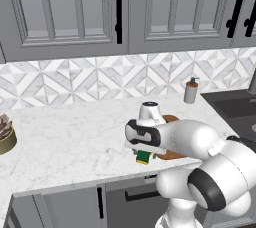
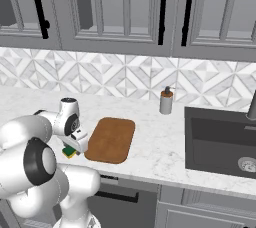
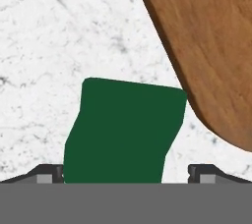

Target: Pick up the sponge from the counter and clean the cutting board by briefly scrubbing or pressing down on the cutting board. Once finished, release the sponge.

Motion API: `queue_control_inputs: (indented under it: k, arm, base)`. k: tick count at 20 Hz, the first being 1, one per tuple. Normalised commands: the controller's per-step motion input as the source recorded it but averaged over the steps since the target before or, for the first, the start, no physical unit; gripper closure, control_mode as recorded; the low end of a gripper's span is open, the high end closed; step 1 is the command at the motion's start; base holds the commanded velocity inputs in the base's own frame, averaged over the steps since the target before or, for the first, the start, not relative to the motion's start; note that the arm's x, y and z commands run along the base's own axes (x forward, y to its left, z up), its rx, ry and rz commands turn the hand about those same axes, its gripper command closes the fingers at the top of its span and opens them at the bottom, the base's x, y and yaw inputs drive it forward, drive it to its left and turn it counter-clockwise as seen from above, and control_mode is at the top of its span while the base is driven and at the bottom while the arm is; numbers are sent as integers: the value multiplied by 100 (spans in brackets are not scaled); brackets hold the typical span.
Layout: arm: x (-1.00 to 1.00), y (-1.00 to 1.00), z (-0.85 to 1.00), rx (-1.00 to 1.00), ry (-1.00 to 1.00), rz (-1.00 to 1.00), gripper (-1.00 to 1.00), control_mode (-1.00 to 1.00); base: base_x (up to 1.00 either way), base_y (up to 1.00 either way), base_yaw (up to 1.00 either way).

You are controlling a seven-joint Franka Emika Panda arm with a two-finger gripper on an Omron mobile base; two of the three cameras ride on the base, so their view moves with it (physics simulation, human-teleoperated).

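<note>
The sponge (image 3: 123, 129) shows its dark green top in the hand view, lying on the white marble counter (image 3: 49, 31) just left of the cutting board (image 3: 211, 46). My gripper (image 3: 127, 173) is open and low over the sponge, one fingertip (image 3: 49, 173) on each side of it. From the base views, the gripper (image 1: 142, 151) (image 2: 74, 146) points down near the counter's front edge. The sponge (image 1: 143, 158) (image 2: 69, 152) peeks out beneath it, green over yellow. The brown wooden cutting board (image 2: 111, 139) (image 1: 171, 119) lies flat right beside it, partly hidden by my arm in the left base view.
A grey soap dispenser (image 1: 190, 91) (image 2: 166, 102) stands by the tiled backsplash behind the board. A dark sink (image 1: 235, 109) (image 2: 220, 142) lies to the right. A potted plant sits at the counter's far left. Grey wall cabinets hang above.
</note>
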Motion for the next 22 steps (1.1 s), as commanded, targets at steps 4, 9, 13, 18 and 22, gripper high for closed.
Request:
queue_control_inputs:
  k: [4, 9, 13, 18, 22]
  arm:
    - [0, 1, 0, 0, 0, 0, -100, -100]
    - [0, 7, -1, 0, 0, 0, -100, -100]
    - [0, 1, -3, 0, 0, 0, -100, -100]
    - [0, 0, -1, 0, 0, 0, -100, -100]
    - [0, 0, -6, 0, 0, 0, -100, -100]
  base:
    - [0, 0, 0]
    - [0, 0, 0]
    - [0, 0, 0]
    - [0, 0, 0]
    - [0, 0, 0]
